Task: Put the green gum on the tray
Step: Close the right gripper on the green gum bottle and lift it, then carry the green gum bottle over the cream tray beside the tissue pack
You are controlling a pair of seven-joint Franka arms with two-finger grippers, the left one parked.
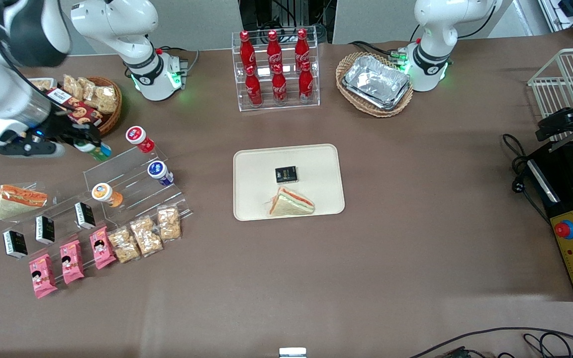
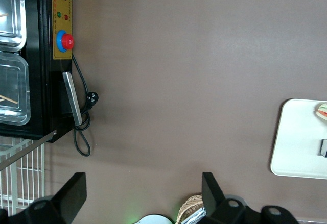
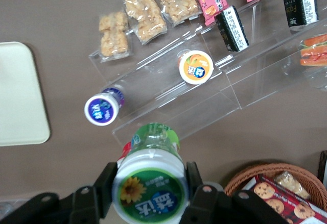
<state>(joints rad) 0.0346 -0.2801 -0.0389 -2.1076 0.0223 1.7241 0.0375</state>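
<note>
Two fingers of the end effector (image 3: 150, 193) are clamping the green gum (image 3: 149, 185) just below its lid; rigid, light, likely slick plastic.

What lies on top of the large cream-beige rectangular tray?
On the cream-beige tray lie a small black packet and a wrapped triangular sandwich. The green gum bottle is not there; the gripper holds it above the clear display steps.

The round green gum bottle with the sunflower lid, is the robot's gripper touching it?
Touching. The right wrist view shows the gripper fingers pressed against both sides of the green gum bottle.
</note>
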